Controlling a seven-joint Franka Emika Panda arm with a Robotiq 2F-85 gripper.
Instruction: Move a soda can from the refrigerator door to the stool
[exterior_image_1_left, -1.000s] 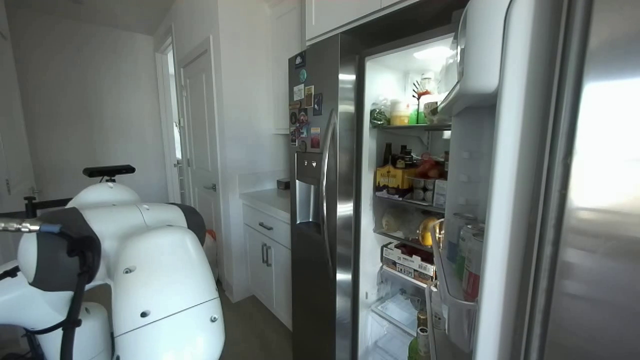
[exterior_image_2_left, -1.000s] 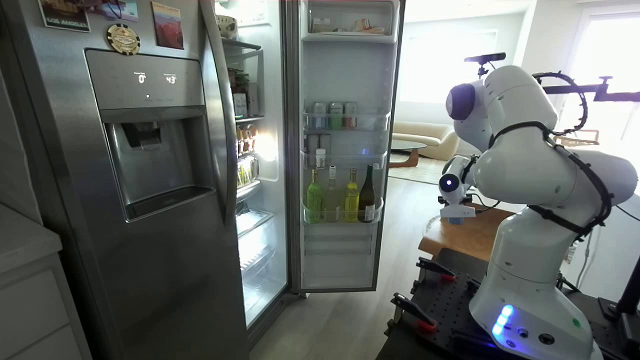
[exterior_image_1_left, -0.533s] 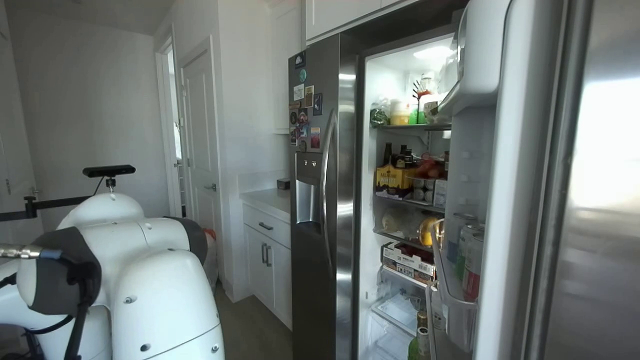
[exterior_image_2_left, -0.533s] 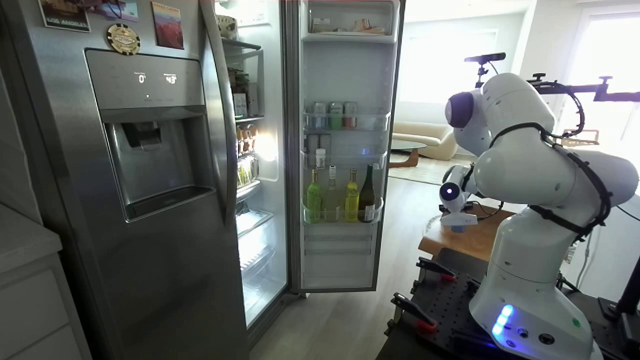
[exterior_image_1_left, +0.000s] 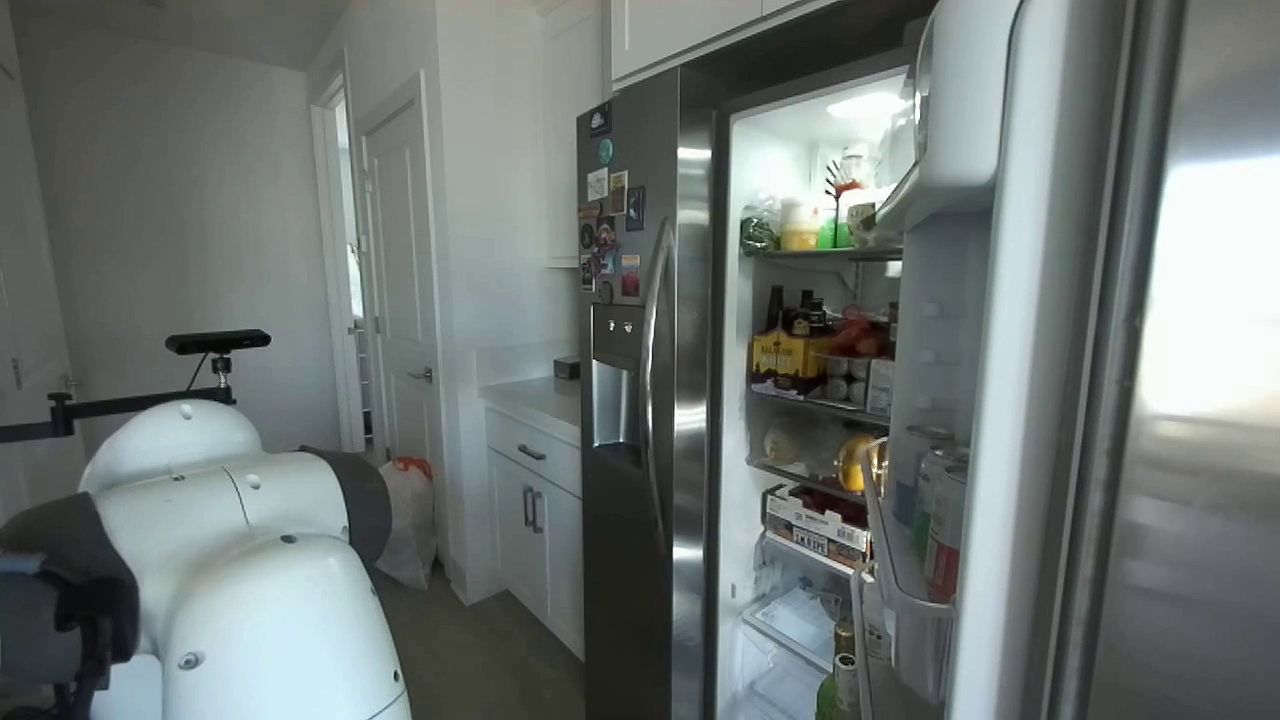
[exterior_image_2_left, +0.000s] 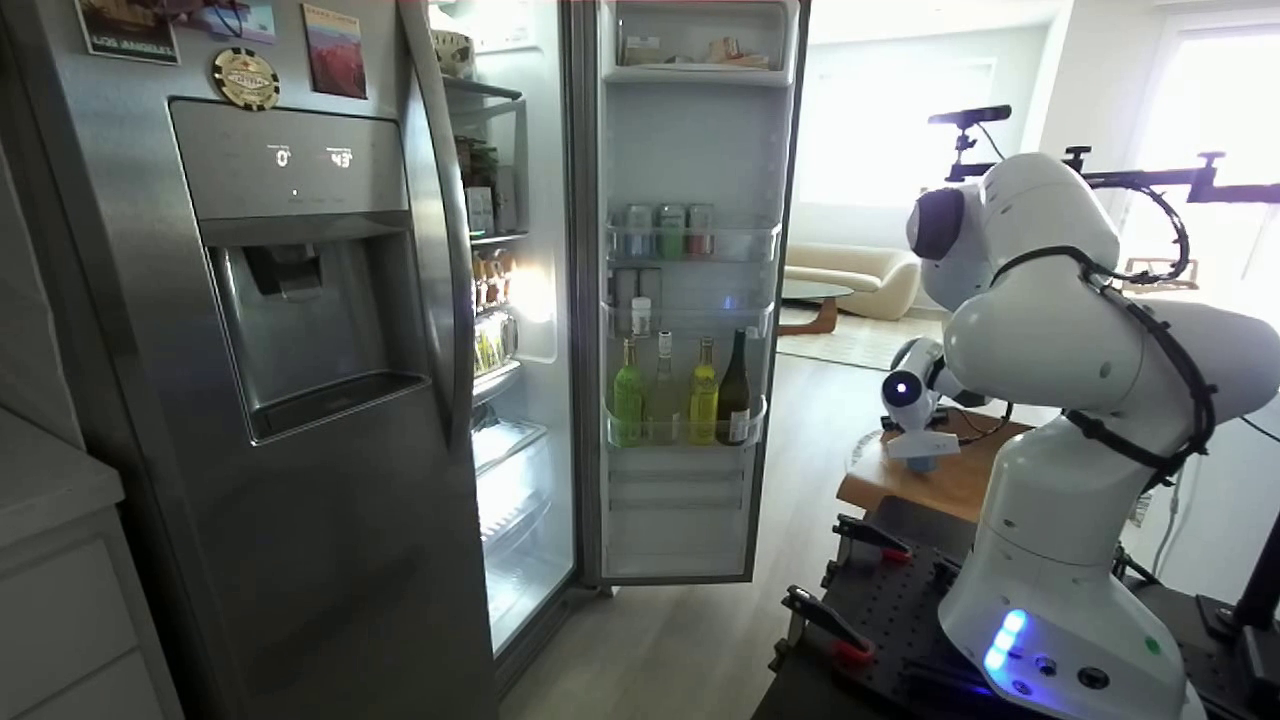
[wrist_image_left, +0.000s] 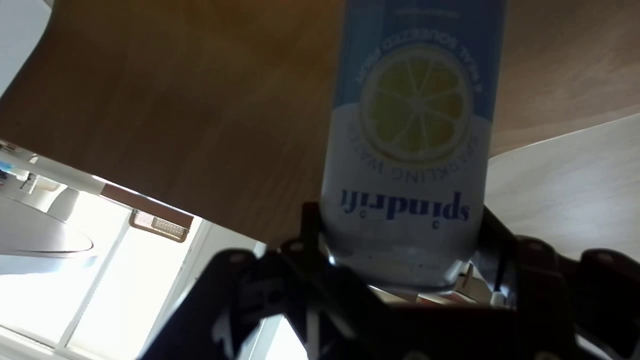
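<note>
The soda can (wrist_image_left: 410, 150), blue and white with a lemon slice, fills the middle of the wrist view. My gripper (wrist_image_left: 402, 225) is shut on it near its silvery end, one finger on each side. In an exterior view only a pale blue bit of the can (exterior_image_2_left: 921, 464) shows under the white wrist camera bar; the fingers are hidden there. The brown wooden stool (exterior_image_2_left: 965, 480) lies below the can; its seat (wrist_image_left: 200, 125) is behind the can in the wrist view. I cannot tell whether they touch. The refrigerator door (exterior_image_2_left: 690, 150) stands open and also shows in an exterior view (exterior_image_1_left: 1070, 400).
The door bins hold three cans (exterior_image_2_left: 670, 232) and several bottles (exterior_image_2_left: 703, 395). A black base (exterior_image_2_left: 900, 620) with clamps (exterior_image_2_left: 830, 620) carries the arm, close to the stool. A white bag (exterior_image_1_left: 408, 525) stands on the floor. A sofa (exterior_image_2_left: 850, 275) is farther back.
The arm has sunk and shifted, uncovering the white bag. The wrist and the held can have moved slightly down towards the stool, and the wrist camera bar has tilted.
</note>
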